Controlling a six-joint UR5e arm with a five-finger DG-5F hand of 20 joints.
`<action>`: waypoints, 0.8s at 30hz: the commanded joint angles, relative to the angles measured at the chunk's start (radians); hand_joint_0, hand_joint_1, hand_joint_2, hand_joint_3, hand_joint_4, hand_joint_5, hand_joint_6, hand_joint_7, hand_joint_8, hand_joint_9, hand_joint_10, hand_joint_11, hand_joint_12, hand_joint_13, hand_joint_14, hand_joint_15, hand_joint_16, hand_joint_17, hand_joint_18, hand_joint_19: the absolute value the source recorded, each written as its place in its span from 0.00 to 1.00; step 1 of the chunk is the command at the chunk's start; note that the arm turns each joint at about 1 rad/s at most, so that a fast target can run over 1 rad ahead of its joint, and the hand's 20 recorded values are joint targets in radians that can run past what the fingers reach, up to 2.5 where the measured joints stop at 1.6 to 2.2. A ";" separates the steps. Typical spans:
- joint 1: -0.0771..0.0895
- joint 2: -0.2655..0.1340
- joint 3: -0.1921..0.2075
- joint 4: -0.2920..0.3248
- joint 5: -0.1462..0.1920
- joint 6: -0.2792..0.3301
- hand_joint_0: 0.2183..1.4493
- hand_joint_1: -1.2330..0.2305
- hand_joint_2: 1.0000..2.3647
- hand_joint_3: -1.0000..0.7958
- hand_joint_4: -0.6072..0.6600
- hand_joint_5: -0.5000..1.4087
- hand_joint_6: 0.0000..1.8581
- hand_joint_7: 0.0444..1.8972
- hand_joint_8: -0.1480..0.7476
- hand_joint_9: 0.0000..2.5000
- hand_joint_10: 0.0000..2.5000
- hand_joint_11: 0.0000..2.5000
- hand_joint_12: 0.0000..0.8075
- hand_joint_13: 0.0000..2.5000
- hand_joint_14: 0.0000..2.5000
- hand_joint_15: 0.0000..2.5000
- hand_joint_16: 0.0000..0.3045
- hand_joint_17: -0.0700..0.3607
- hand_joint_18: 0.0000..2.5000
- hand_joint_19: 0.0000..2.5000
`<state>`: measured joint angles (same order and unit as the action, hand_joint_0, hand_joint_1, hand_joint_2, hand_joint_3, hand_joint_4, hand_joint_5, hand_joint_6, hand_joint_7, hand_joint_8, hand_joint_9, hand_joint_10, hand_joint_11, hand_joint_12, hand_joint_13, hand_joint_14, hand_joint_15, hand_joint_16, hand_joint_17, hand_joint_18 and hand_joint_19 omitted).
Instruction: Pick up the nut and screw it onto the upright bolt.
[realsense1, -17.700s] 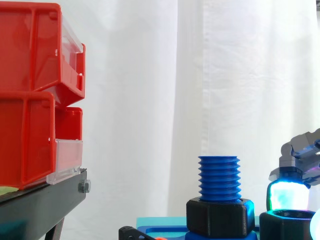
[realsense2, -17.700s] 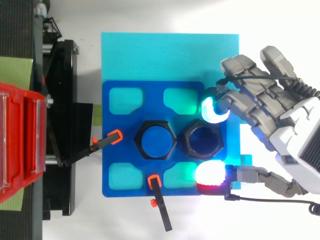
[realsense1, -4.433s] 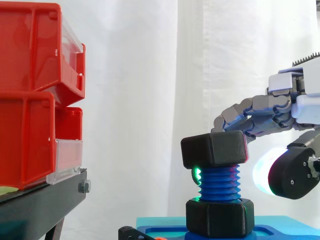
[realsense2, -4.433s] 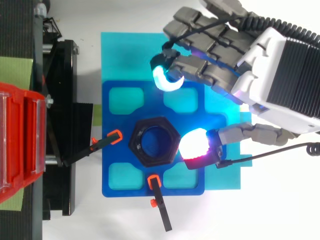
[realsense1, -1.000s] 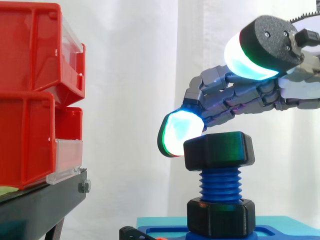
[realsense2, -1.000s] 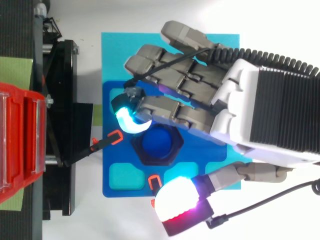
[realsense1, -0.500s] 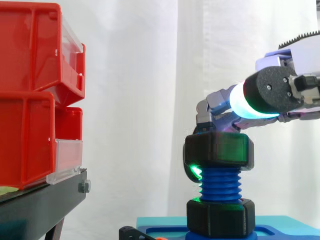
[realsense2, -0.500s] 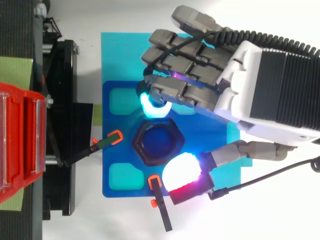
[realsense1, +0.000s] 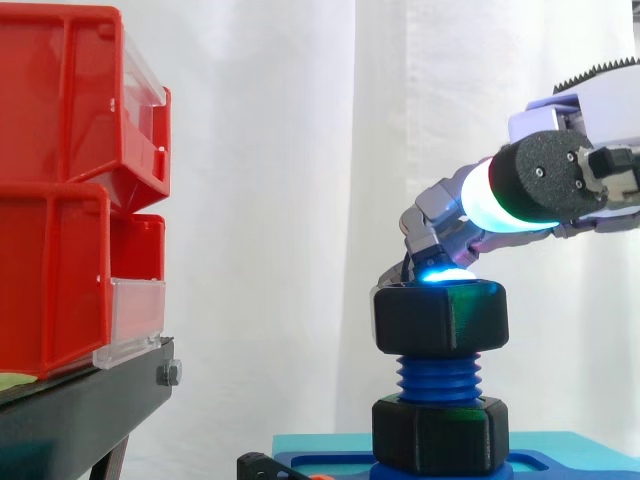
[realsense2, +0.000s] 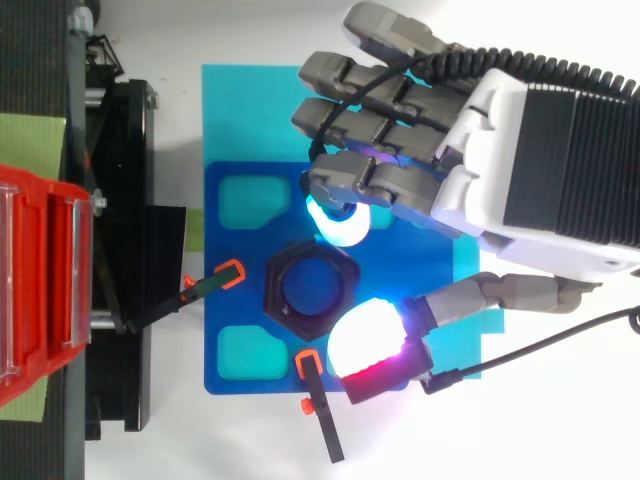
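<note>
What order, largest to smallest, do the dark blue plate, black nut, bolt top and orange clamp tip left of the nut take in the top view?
1. dark blue plate
2. black nut
3. bolt top, seen inside the nut
4. orange clamp tip
The nut and bolt top sit nearer the camera, but the differences are plain.

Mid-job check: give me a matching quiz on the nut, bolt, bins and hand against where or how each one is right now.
Things:
1. nut
2. bolt
3. red bins
4. hand

Places or states:
A. blue, upright, threads bare below the nut
B. stacked at the far left in the side view
C. black, hexagonal, seated on the bolt's top
D. reaching in from the right, above the nut

Pairs: 1-C, 2-A, 3-B, 4-D
</note>
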<state>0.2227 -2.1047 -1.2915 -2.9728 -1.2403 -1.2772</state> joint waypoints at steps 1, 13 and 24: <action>-0.006 0.000 0.028 -0.040 -0.014 -0.013 0.22 0.69 0.00 0.28 0.68 0.19 0.27 0.64 0.51 0.18 0.00 0.00 0.40 0.09 0.00 0.00 0.12 0.36 0.00 0.00; -0.019 0.002 0.061 -0.071 -0.022 -0.062 0.20 0.70 0.00 0.28 0.67 0.16 0.27 0.40 0.48 0.13 0.00 0.00 0.43 0.06 0.00 0.00 0.14 0.38 0.00 0.00; -0.020 0.002 0.060 -0.038 -0.047 -0.088 0.19 0.74 0.00 0.28 0.64 0.15 0.27 0.33 0.46 0.09 0.00 0.00 0.44 0.02 0.00 0.00 0.15 0.40 0.00 0.00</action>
<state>0.1993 -2.1029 -1.2314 -3.0286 -1.2800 -1.3628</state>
